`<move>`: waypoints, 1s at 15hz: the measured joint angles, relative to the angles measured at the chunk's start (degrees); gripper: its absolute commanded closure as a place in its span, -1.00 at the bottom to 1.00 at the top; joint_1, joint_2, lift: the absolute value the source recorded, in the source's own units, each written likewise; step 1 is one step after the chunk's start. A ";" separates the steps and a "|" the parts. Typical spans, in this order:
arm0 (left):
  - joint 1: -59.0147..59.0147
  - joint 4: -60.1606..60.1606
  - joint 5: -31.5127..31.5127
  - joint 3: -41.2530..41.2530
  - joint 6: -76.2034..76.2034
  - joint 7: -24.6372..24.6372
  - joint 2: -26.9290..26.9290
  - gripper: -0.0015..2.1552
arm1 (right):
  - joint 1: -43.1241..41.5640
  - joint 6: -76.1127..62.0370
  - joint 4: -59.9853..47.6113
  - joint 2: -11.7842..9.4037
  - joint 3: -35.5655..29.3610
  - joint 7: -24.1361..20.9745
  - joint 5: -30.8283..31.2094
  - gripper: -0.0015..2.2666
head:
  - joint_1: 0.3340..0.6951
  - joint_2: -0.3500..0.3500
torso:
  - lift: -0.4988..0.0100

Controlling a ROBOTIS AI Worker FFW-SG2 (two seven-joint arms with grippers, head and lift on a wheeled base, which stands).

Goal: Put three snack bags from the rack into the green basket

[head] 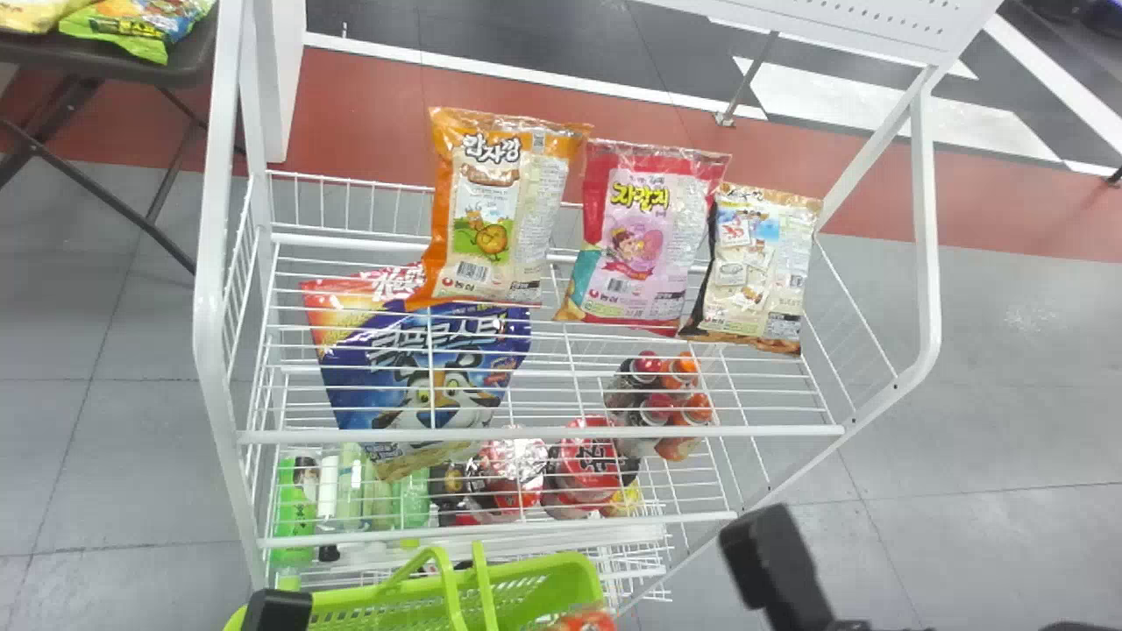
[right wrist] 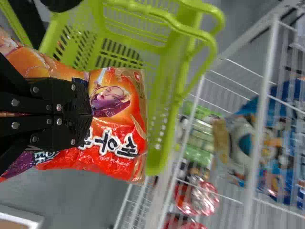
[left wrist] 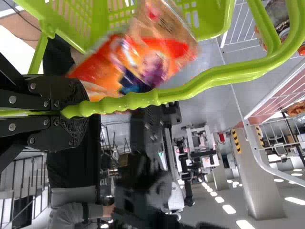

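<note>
Nearest to the right wrist camera, can see the right tool, closed tight and clamped on a red-orange snack bag. Beyond both tools, very wide, can notice the white wire rack.

Between the two tools, can find the green basket, and can see the left tool also closed, clamped on the green handle. Must place the held bag near the basket, at the end toward the right tool; cannot say with certainty if inside the rim or only above.

Forward of the left tool, behind the shelf wires, can see a blue cereal bag with a tiger. Farther forward of the tools, on the rack, can count three more snack bags in a row: first the orange bag, in the middle the pink-red bag, and last the brown bag, more on the side of the right tool. Lower in the rack, between the tools' sides, can see red packages. Forward of the left tool, can find a green bottle.
</note>
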 measured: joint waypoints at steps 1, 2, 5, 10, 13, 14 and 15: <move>-0.14 0.01 0.00 -0.04 0.12 0.12 0.00 0.52 | -0.10 -2.65 1.82 -0.05 3.12 -0.45 1.01 0.98 | 1.00 -1.00 | 0.96; -0.27 0.03 0.00 -0.13 0.17 0.28 0.00 0.52 | -0.60 -5.40 3.64 -0.07 5.92 -0.93 2.06 0.98 | 1.00 -1.00 | 0.96; -0.66 0.05 0.00 -0.42 0.45 0.54 0.00 0.52 | -4.89 -15.56 12.25 -0.07 14.32 -2.95 4.06 0.98 | 1.00 -1.00 | 0.96; -0.85 -0.29 -0.03 -0.73 1.21 0.14 0.00 0.52 | -13.21 -36.45 31.48 0.61 23.39 3.62 4.39 0.98 | 1.00 -1.00 | 0.96; -1.76 -0.08 -0.11 -1.15 2.37 0.32 0.00 0.52 | -15.77 -44.74 37.90 1.59 26.06 7.91 4.69 0.34 | 1.00 -1.00 | 0.96; -1.91 -0.02 -0.13 -1.20 2.40 0.31 0.00 0.52 | -15.75 -44.88 37.97 1.68 25.91 7.85 4.76 -0.68 | 1.00 -1.00 | 0.96; -2.01 0.08 -0.13 -1.19 2.40 0.18 0.00 0.52 | -15.16 -43.84 36.77 1.60 25.01 7.81 4.88 -1.00 | 1.00 -1.00 | 0.96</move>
